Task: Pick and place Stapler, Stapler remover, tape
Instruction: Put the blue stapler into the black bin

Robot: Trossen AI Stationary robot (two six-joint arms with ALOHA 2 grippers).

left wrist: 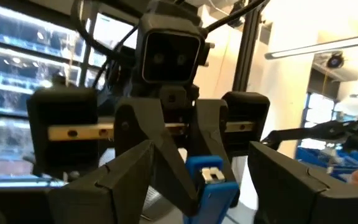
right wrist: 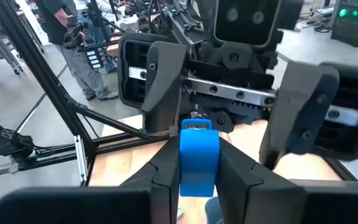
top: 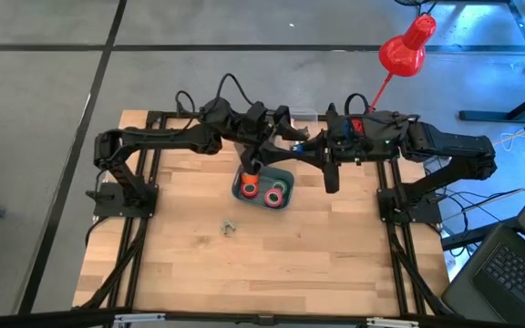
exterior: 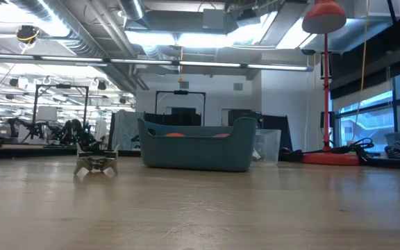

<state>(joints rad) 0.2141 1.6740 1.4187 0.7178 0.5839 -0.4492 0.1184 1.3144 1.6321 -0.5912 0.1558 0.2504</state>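
Above the far side of the teal bin (top: 289, 173), my two grippers face each other. My right gripper (right wrist: 197, 146) is shut on the blue stapler (right wrist: 197, 163). My left gripper (left wrist: 201, 155) is open, with one finger on either side of the stapler (left wrist: 211, 182) and neither touching it. Red and green rolls of tape (top: 273, 192) lie in the bin. The metal stapler remover (top: 230, 228) rests on the wooden table, near the bin (exterior: 196, 149) in the low view. Neither gripper shows in the low view. My right gripper pinches the blue stapler's two sides (right wrist: 185, 168) between its two fingers (right wrist: 164, 174). The fingers come about level from the table's right. One end of the stapler (right wrist: 197, 127) sticks out past the fingertips toward my left gripper. The stapler is lifted clear, above the bin.
A clear box (exterior: 267, 146) stands behind the bin at the table's far edge. A red lamp (top: 405, 50) rises at the far right. A laptop (top: 518, 264) sits off the table's right side. A person (right wrist: 64, 28) stands in the room beyond.
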